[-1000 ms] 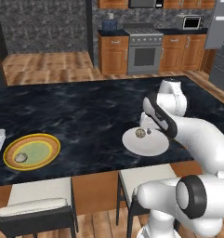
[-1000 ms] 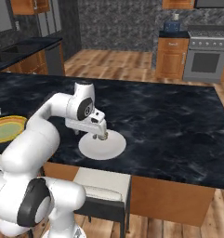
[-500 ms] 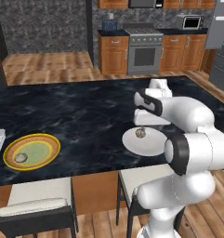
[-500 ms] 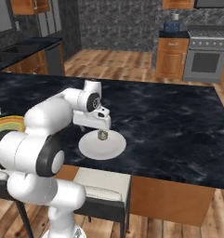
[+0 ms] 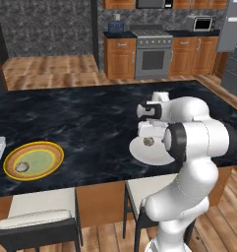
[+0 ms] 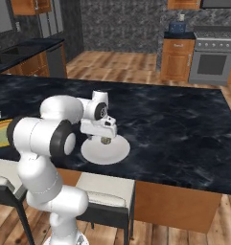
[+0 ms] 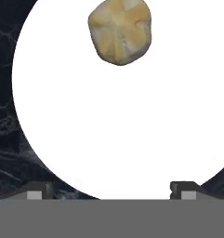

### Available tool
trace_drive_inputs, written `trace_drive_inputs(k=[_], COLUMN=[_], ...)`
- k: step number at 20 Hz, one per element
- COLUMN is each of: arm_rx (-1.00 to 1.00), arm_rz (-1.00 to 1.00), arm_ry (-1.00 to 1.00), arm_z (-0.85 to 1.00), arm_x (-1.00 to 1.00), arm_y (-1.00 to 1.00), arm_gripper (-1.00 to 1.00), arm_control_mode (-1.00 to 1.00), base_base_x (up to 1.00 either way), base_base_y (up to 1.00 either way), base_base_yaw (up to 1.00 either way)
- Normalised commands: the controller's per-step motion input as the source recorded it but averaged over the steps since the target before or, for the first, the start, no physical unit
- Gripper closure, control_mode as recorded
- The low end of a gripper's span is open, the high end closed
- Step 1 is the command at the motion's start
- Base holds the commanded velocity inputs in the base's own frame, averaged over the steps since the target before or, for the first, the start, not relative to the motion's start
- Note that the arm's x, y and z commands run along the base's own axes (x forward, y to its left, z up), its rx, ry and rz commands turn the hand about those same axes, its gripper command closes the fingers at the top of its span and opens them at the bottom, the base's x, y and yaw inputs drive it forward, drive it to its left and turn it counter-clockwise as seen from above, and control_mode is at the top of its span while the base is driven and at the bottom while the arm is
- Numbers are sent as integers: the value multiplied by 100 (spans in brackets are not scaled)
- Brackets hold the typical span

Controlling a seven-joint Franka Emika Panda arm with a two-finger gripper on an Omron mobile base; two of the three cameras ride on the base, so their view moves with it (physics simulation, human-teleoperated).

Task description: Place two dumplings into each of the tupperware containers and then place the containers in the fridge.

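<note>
Hand (image 7: 111, 190) is being held wide open and empty above a white round plate (image 5: 154, 152) since swinging in; dumpling (image 7: 120, 31) is lying ungrasped, pickup pending

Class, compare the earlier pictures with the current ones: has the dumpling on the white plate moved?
No. The dumpling sits at the same spot on the white plate, near its far rim, while the hand is still held above the plate.
</note>
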Motion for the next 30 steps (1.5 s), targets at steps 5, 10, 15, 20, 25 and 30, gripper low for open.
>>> trace_drive_inputs(k=[5,10,15,20,25,30], arm_rx=[0,0,0,0,0,0], arm_rz=[0,0,0,0,0,0], arm_ry=[3,5,5,6,10,10], arm_z=[-25,-21,-28,-29,-16,-12], arm_x=[43,53,49,45,21,0], arm_y=[-6,-9,-1,0,0,0], arm_gripper=[-100,-100,-100,-100,-100,-100], arm_control_mode=[-100,-100,-100,-100,-100,-100], base_base_x=[0,0,0,0,0,0], base_base_y=[0,0,0,0,0,0], base_base_yaw=[0,0,0,0,0,0])
